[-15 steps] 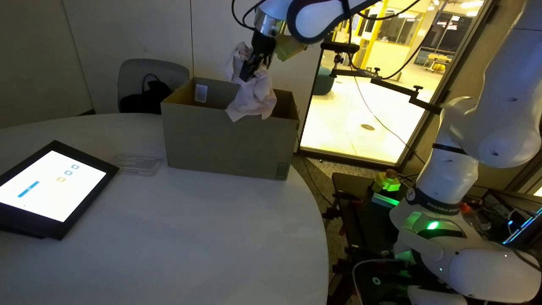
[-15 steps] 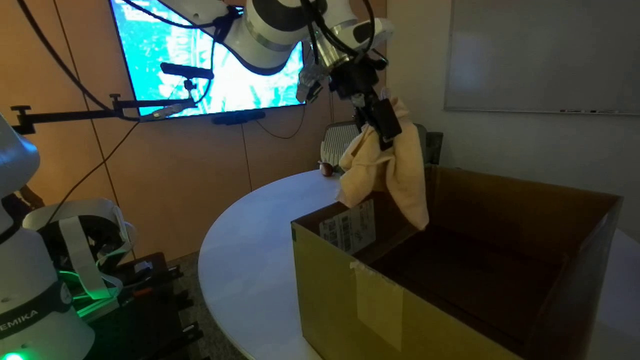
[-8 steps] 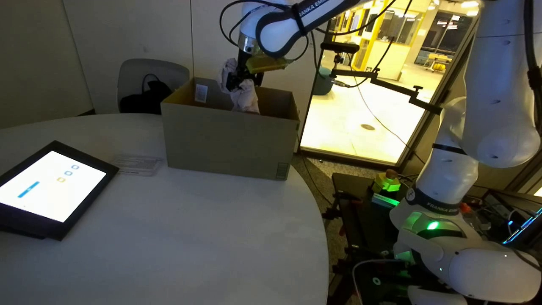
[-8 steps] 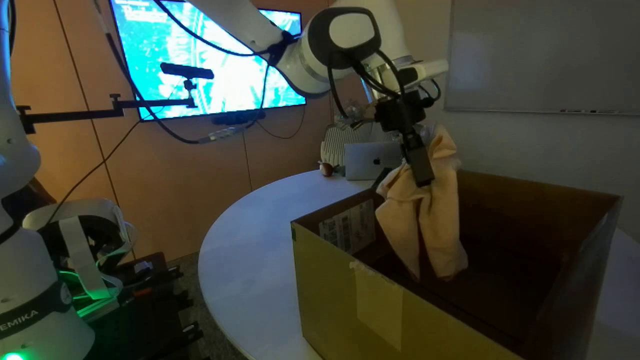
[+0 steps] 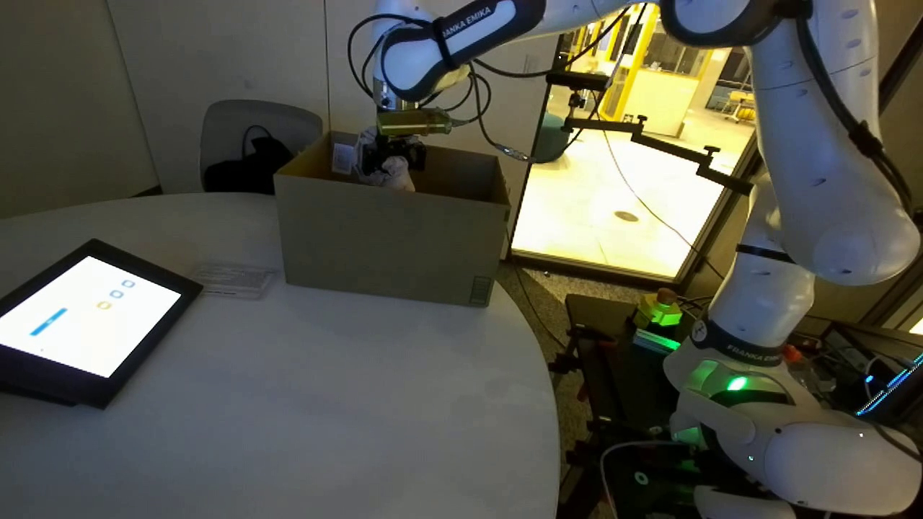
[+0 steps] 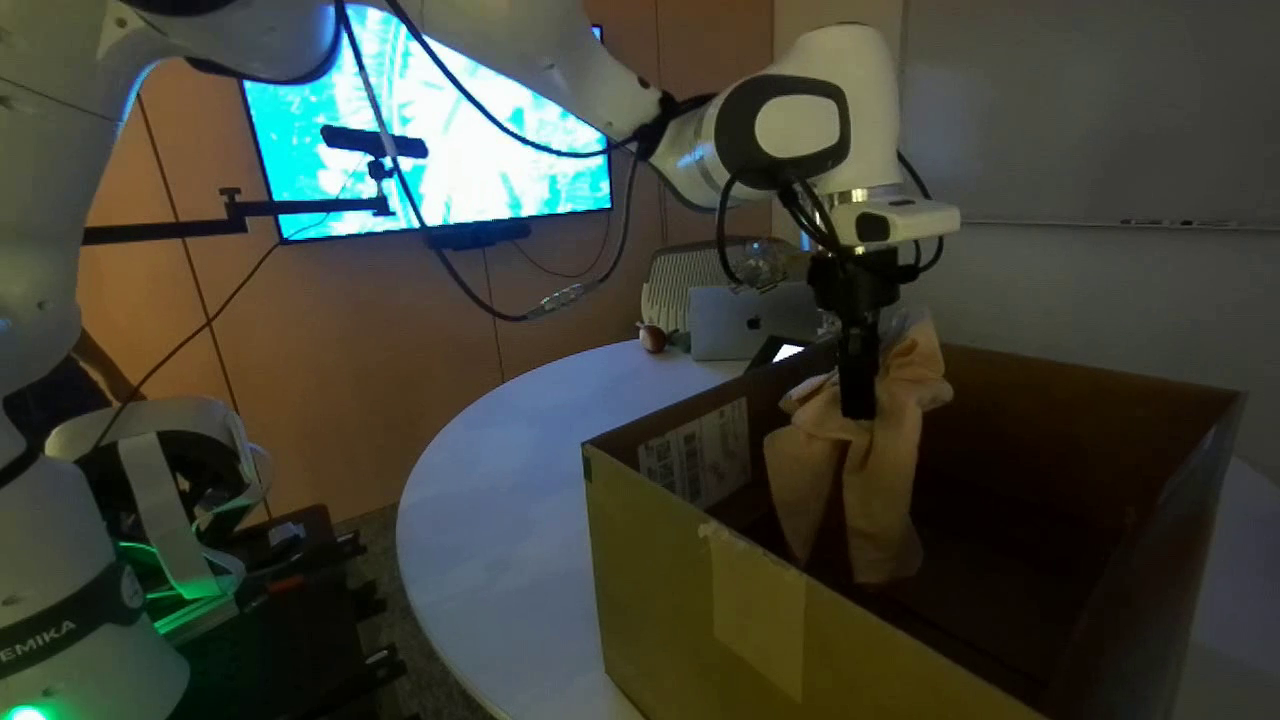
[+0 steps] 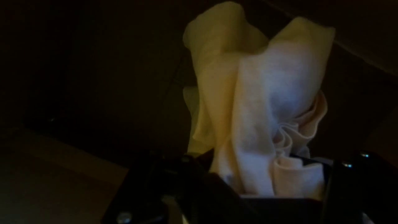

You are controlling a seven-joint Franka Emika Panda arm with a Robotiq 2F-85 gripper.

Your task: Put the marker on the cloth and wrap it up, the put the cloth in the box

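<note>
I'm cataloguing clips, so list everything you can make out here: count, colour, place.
Table: 1, white, in both exterior views
Box: 1, brown, on table
Cloth: 1, peach, hanging into box
Marker: none visible
Tabletop display: 1, black, on table
Laptop: 1, silver, on table
Round item: 1, brown, near laptop
Chair: at least 1, grey, behind table
Bag: 1, black, at chair
Wall screen: 1, blue, beyond table
Whiteboard: 1, pale, beyond box
Headset: 1, white, left in an exterior view
Arm: 1, white, above box
Tool: 1, black, gripping cloth

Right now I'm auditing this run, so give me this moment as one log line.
tool: gripping cloth; cloth: bunched, hanging into box; box: on table; marker in cloth: unconfirmed
</note>
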